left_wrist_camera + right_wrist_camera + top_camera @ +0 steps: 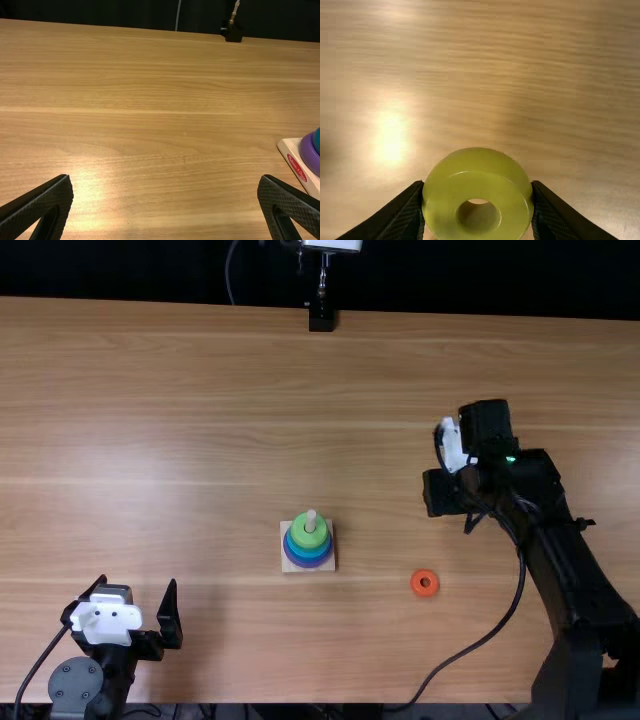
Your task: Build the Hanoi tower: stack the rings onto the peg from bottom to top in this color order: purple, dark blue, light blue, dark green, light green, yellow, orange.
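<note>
You get a bright worktop, pale glare left of the ring stack, soft shadow nearer on that side, and darkness far beyond it.

Red oval label – on the wooden base.

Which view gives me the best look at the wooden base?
The top view: the base shows its full width beneath the rings and peg. The left wrist view catches part of it and the purple ring.
</note>
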Robot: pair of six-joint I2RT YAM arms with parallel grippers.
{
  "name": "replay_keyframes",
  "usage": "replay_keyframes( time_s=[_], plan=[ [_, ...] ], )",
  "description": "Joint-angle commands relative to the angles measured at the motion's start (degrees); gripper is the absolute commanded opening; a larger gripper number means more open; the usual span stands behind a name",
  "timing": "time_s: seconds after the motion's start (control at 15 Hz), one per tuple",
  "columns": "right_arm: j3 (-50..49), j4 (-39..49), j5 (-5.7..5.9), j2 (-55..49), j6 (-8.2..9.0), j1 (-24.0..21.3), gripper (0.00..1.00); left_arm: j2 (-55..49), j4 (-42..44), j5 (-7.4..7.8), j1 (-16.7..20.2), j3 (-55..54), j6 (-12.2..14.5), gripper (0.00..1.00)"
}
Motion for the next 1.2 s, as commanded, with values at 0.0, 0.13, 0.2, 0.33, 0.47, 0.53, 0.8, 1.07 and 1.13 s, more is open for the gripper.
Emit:
replay_keyframes(
  time_s=[0.0, 0.13, 0.2, 0.33, 0.47, 0.53, 0.8, 1.07, 1.13],
  plan=[
    [4.1, -3.1, -0.30, -2.8, -0.39, 3.2, 0.00, -0.7, -4.5, 0.41, 0.2, -6.3, 0.6, 1.00],
    [8.9, -8.3, -0.30, -2.9, -0.29, 7.7, 0.00, -0.7, -4.5, 0.41, 0.2, -6.3, 0.6, 1.00],
    [11.1, -10.8, -0.30, -2.9, -0.29, 9.6, 0.00, -0.7, -4.5, 0.41, 0.2, -6.3, 0.6, 1.00],
    [16.0, -15.6, -0.41, -2.9, -0.39, 13.4, 0.00, -0.7, -4.5, 0.41, 0.2, -6.3, 0.6, 1.00],
    [20.2, -19.4, -0.41, -2.9, -1.34, 17.0, 0.00, -0.7, -4.5, 0.41, 0.2, -6.3, 0.6, 1.00],
    [22.5, -21.1, -0.41, -2.9, -1.76, 18.4, 0.00, -0.7, -4.5, 0.41, 0.2, -6.3, 0.6, 1.00],
    [29.9, -25.7, -0.30, -2.6, -1.87, 23.1, 0.00, -0.7, -4.5, 0.41, 0.2, -6.3, 0.6, 1.00],
    [32.5, -25.7, -0.30, -2.2, -1.34, 27.3, 0.00, -0.7, -4.5, 0.41, 0.2, -6.3, 0.6, 1.00],
    [32.5, -25.7, -0.30, -2.2, -1.24, 27.7, 0.00, -0.7, -4.5, 0.41, 0.2, -6.3, 0.6, 1.00]
  ],
)
